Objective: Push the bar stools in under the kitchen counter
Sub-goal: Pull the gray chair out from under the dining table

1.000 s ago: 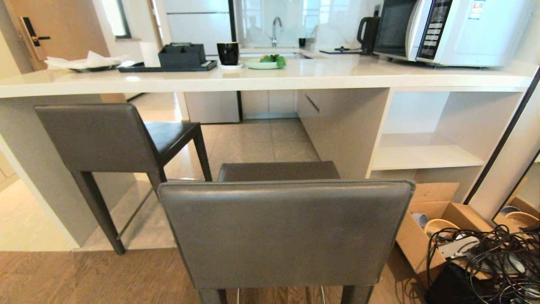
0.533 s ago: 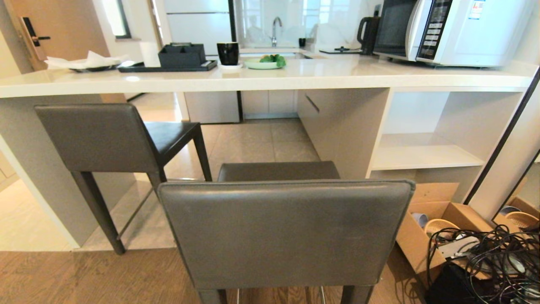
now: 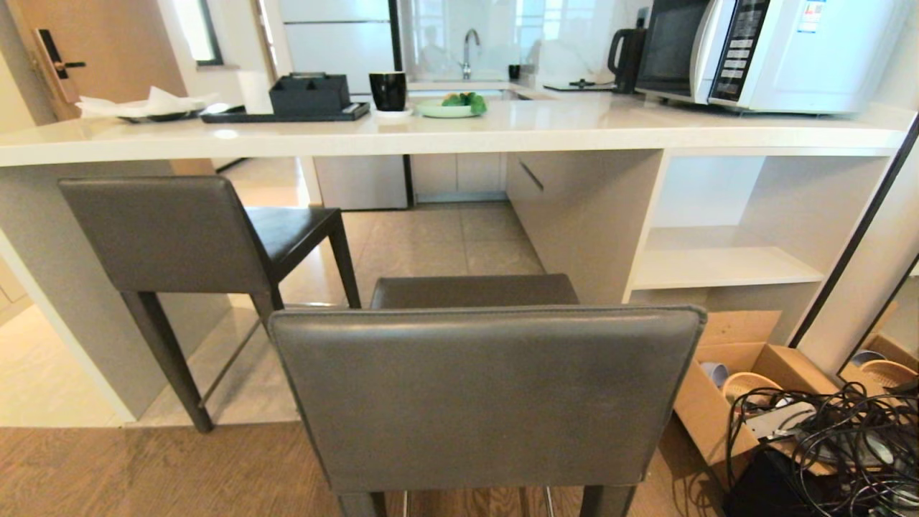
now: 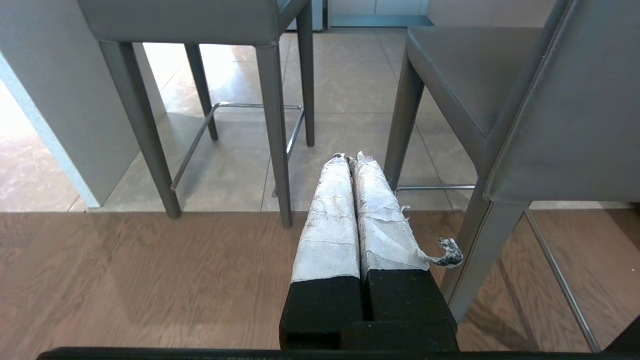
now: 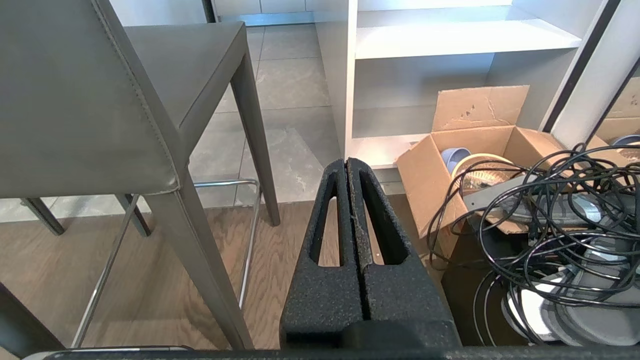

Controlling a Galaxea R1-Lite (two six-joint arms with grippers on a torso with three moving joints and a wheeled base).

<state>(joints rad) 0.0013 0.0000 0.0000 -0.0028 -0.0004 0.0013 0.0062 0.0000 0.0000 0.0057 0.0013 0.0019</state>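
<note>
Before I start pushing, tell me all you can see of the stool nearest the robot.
The near bar stool, upholstered in dark grey-brown leather with stitched seams, stands upright on wood flooring, its low rectangular backrest toward the robot. Slim dark tapered legs carry thin metal footrests. Its seat points at the thick white glossy kitchen counter but is not under it. Neither hand touches it; only the floor does.

A dark grey leather bar stool with a low rectangular backrest (image 3: 487,395) is seen at six o'clock, pulled out from the long white glossy stone kitchen counter (image 3: 546,123), while an identical second stool (image 3: 188,237) is set partly under it at nine o'clock.
</note>
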